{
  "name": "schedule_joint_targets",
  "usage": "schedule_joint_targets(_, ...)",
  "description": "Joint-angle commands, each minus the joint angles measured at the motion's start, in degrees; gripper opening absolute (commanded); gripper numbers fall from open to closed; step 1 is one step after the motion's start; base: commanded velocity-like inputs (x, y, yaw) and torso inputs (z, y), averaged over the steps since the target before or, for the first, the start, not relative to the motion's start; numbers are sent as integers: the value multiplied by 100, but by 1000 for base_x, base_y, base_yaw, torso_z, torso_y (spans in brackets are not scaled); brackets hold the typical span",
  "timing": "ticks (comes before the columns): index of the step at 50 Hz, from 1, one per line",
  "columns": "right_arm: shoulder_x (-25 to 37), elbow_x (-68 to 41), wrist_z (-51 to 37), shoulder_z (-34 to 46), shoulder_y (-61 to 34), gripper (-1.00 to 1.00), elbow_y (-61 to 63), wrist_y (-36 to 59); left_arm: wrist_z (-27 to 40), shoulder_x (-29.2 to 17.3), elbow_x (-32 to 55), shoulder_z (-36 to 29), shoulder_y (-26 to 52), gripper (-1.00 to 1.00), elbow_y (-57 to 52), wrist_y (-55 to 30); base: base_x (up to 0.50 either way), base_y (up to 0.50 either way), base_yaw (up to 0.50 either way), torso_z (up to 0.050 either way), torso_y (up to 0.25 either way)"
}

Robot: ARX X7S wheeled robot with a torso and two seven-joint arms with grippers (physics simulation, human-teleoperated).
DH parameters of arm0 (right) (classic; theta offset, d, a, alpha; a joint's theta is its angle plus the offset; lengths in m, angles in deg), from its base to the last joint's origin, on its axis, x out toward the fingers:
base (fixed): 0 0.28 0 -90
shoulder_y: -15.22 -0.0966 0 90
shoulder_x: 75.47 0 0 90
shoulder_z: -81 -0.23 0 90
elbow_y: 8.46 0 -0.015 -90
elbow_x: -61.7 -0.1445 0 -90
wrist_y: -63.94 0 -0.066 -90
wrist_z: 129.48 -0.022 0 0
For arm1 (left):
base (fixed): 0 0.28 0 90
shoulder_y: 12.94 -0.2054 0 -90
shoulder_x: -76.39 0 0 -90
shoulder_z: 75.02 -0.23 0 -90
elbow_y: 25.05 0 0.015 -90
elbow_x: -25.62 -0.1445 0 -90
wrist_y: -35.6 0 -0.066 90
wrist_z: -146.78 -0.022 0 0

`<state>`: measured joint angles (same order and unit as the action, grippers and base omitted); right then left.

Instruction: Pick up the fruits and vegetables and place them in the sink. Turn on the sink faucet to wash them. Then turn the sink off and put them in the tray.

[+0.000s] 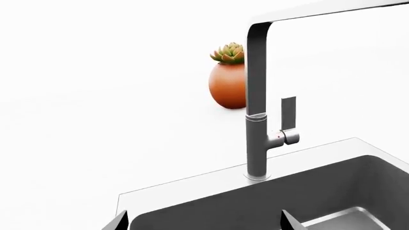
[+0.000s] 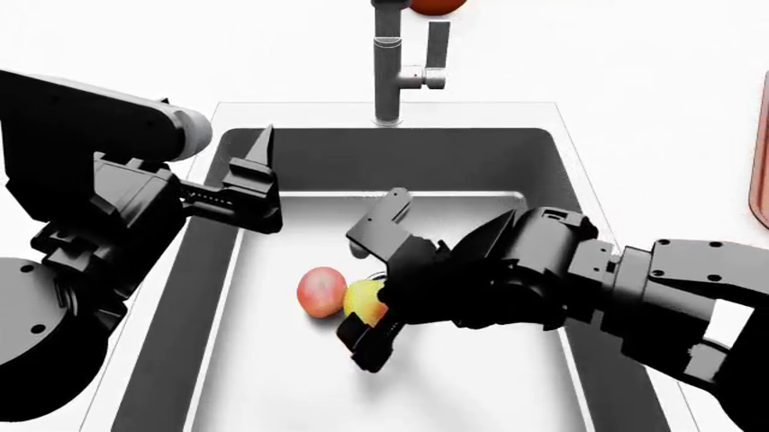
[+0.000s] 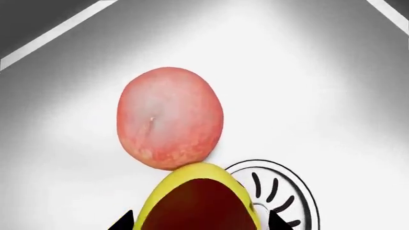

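Note:
A pinkish-red apple [image 2: 320,292] [image 3: 170,117] and a yellow and dark-red mango [image 2: 364,301] [image 3: 201,191] lie touching on the floor of the sink [image 2: 360,153], next to the round drain [image 3: 284,189]. My right gripper [image 2: 375,279] [image 3: 199,223] is open low in the basin, one finger on each side of the mango with small gaps. My left gripper [image 2: 256,175] [image 1: 204,225] is open and empty over the sink's back left part, facing the sink faucet [image 1: 257,134] [image 2: 387,63] and its side lever [image 1: 289,117]. The tray [image 2: 762,180] shows only as a reddish edge at the far right.
A terracotta pot with a succulent [image 1: 228,84] [image 2: 435,5] stands on the white counter behind the faucet. The white counter surrounds the sink [image 1: 332,191]. My right forearm lies across the basin's right half.

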<state>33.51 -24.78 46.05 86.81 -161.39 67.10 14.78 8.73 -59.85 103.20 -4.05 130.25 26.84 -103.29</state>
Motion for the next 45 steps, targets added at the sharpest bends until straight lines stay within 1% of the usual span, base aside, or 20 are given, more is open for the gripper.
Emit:
schedule_joint_targets(1, -108, 45, 144, 94, 184, 100, -270, 18, 9, 6, -1, -27, 29, 100, 15, -10, 0, 0, 0, 0, 0)
schedule_joint_targets(2, -110, 49, 151, 97, 194, 100, -274, 14, 5, 6, -7, -29, 25, 100, 17, -6, 0, 0, 0, 0, 0)
schedule_joint_targets(3, -106, 50, 153, 96, 198, -100, -270, 12, 1, 8, -15, -32, 20, 100, 22, -3, 0, 0, 0, 0, 0)
schedule_joint_targets(7, 24, -2, 43, 40, 131, -100, -79, 23, 0, 3, -7, -34, 7, 100, 11, 6, 0, 0, 0, 0, 0)
schedule_joint_targets(9, 184, -74, -120, -19, 38, -100, 144, 58, 3, 5, -2, -45, 1, 100, -3, 2, 0, 0, 0, 0, 0)
schedule_joint_targets(18, 1218, -588, -1136, -286, -377, -100, 1414, 298, -88, 21, 38, -200, 130, 100, -54, -152, 0, 0, 0, 0, 0)
schedule_joint_targets(22, 1648, -847, -1532, -425, -598, -100, 1874, 385, -176, 53, 127, -399, 475, 100, -148, -442, 0, 0, 0, 0, 0)
schedule_joint_targets(26, 1937, -998, -1788, -570, -730, -100, 2136, 344, -305, 188, 91, -686, 1046, 100, -124, -845, 0, 0, 0, 0, 0)
schedule_joint_targets(30, 2168, -1160, -2035, -771, -913, -100, 2425, 264, -656, 442, -546, -1287, 1534, 100, 101, -1275, 0, 0, 0, 0, 0)
schedule_joint_targets(34, 2323, -1305, -2235, -919, -1185, -100, 2617, 321, -1040, 634, -1119, -1777, 1841, 100, 322, -1434, 0, 0, 0, 0, 0)
schedule_joint_targets(37, 2422, -1410, -2390, -994, -1322, -100, 2681, 350, -1424, 695, -1401, -2169, 2038, 100, 399, -1567, 0, 0, 0, 0, 0)
schedule_joint_targets(40, 2450, -1443, -2443, -1018, -1358, -100, 2697, 358, -1555, 710, -1485, -2303, 2099, 100, 423, -1604, 0, 0, 0, 0, 0)
schedule_joint_targets(45, 2457, -1451, -2456, -1027, -1365, -100, 2700, 362, -1585, 712, -1504, -2342, 2117, 100, 430, -1608, 0, 0, 0, 0, 0)
